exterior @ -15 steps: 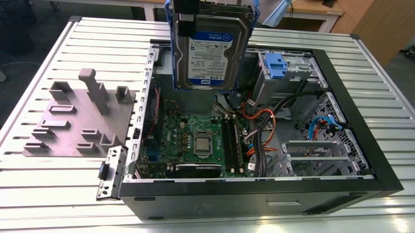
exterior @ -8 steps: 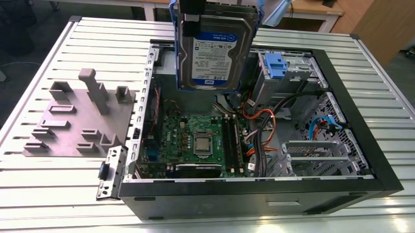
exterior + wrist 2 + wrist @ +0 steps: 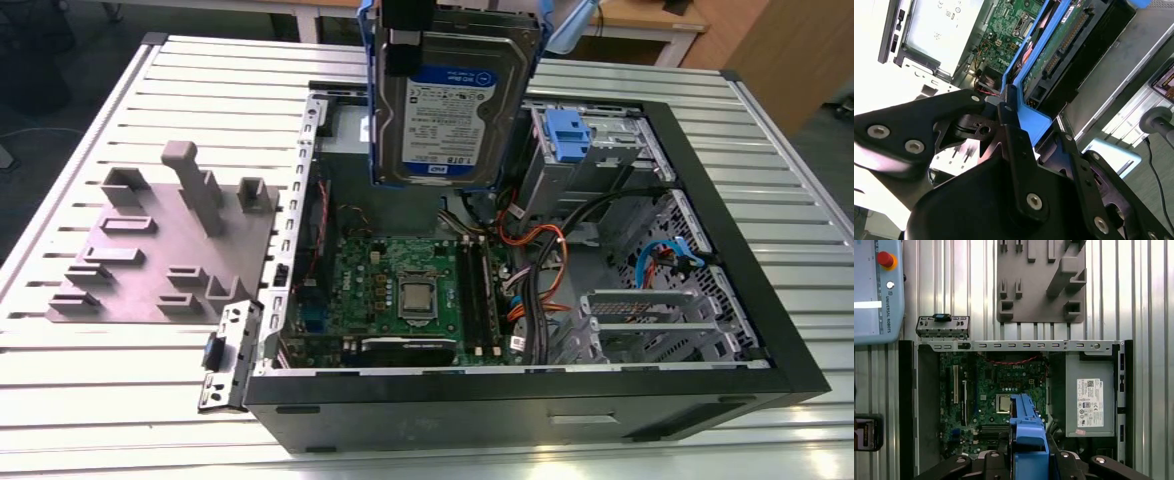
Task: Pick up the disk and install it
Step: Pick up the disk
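Item: disk [image 3: 451,95], held edge-on by end effector [image 3: 1014,117] clamped on its blue carrier, high over open case [image 3: 747,330]; risk: slips or snags cables [image 3: 534,250] w/ tilt.

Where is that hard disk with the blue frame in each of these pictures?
Exterior view: the disk hangs upright above the open computer case.
Second wrist view: its blue frame sits in the gripper.
First wrist view: blue frame at the lower edge.
Shared landmark: the green motherboard.
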Robot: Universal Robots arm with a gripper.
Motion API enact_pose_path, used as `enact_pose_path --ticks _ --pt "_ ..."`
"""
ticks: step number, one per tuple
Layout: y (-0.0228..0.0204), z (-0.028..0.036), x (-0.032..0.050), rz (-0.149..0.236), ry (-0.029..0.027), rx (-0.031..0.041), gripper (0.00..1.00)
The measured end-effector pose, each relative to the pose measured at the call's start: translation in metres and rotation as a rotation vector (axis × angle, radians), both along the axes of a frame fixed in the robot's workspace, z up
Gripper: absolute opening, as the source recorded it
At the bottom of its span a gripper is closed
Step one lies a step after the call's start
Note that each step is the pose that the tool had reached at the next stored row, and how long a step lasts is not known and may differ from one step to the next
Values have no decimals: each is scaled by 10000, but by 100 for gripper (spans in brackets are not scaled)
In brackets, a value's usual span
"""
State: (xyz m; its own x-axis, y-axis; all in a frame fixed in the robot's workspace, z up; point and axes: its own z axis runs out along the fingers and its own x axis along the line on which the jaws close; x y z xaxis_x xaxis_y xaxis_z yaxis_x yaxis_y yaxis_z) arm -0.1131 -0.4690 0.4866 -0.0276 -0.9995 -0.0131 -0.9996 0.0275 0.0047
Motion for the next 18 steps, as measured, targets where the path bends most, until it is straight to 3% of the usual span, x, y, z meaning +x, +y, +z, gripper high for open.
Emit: enact_pose_path --ticks 18 --pt "0 0 13 1 0 0 36"
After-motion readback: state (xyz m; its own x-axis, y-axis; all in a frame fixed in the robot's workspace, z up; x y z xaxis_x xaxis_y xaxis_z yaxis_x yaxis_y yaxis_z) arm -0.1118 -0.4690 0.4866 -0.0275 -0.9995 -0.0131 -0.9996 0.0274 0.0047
